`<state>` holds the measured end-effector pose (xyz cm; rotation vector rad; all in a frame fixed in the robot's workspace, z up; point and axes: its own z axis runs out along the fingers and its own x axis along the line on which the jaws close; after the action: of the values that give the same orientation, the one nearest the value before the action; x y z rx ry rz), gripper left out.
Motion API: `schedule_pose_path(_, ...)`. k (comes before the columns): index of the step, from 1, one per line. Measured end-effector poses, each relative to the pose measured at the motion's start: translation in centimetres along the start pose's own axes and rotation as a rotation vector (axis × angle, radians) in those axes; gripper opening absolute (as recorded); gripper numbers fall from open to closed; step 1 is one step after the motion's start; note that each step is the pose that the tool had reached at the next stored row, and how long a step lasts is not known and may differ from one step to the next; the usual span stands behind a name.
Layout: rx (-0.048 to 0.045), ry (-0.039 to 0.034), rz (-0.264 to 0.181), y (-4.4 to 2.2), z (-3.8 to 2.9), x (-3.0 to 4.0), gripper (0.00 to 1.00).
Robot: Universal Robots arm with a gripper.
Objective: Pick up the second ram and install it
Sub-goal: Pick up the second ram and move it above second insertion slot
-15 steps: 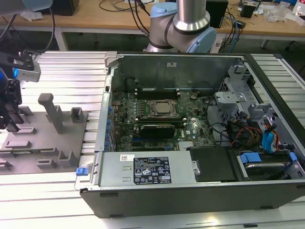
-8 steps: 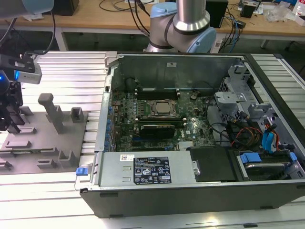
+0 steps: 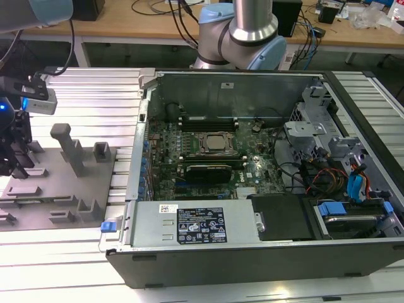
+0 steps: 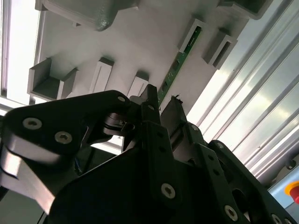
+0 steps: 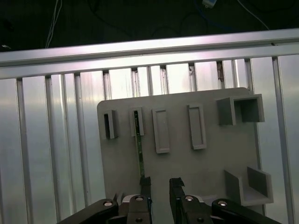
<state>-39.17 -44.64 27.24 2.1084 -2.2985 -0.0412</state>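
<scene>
1. Fingers (image 5: 146, 186) are parted to a narrow gap with nothing clamped. They hang low over the grey tray (image 5: 215, 163).
2. The ram stick (image 5: 139, 149) lies in the tray. Its far end is tucked into a slotted holder (image 5: 136, 122) and its near end is just beside one fingertip. In the second wrist view the stick (image 4: 180, 58) runs toward the gap, but I cannot tell whether it is inside it.
3. Progress, as I judge it: the pick-up is not yet made and the stick sits in its holder. The grasp, lift, carry and seating are all left to do.
4. Room at the stick: one small holder lies close on one side and two empty shallow holders (image 5: 161, 130) on the other, with bare tray floor between. The box-shaped blocks (image 5: 240, 109) stand well apart.
5. Past the tray edge is the ribbed metal bench (image 5: 46, 163), all grooves and rails.
6. Farthest out, in the exterior view, the open computer case (image 3: 252, 259) sits to the exterior view's right of the tray.
   - The tall post (image 3: 66, 148) and the case's side wall stand between the tray and the motherboard (image 3: 167, 151).
   - The memory slots (image 3: 208, 121) flank the processor socket (image 3: 218, 144). I cannot tell which are filled.
</scene>
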Motion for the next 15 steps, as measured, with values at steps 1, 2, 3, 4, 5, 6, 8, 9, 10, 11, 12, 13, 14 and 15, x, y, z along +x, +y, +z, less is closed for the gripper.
schedule_pose_path(1, 0.0002, -0.0001, 0.0, -0.01, 0.05, 0.06, 0.3)
schedule_pose_path(2, 0.0002, -0.0001, 0.0, -0.02, 0.11, 0.15, 0.3)
schedule_pose_path(3, 0.0002, -0.0001, 0.0, -0.03, 0.17, 0.28, 0.3)
schedule_pose_path(4, 0.0001, 0.0, 0.0, -0.07, 0.4, 0.69, 0.3)
schedule_pose_path(5, 0.0001, -0.0001, 0.0, -0.09, 0.5, 0.87, 0.3)
schedule_pose_path(6, 0.0002, -0.0001, 0.0, -0.11, 0.6, 0.99, 0.3)
schedule_pose_path(8, 0.0002, -0.0001, -0.001, -0.13, 0.75, 1.18, 0.3)
schedule_pose_path(9, 0.0002, -0.0002, 0.0, -0.13, 0.81, 1.22, 0.3)
schedule_pose_path(10, 0.0003, -0.0002, 0.0, -0.13, 0.86, 1.25, 0.3)
schedule_pose_path(11, 0.0, 0.0, 0.0, -0.13, 0.95, 1.27, 0.3)
schedule_pose_path(12, 0.0001, 0.0, -0.001, -0.14, 1.05, 1.29, 0.3)
schedule_pose_path(13, 0.0001, -0.0001, -0.001, -0.14, 1.11, 1.29, 0.3)
schedule_pose_path(14, 0.0001, -0.0001, -0.001, -0.14, 1.16, 1.29, 0.3)
schedule_pose_path(15, 0.0, 0.0, -0.001, -0.15, 1.21, 1.29, 0.3)
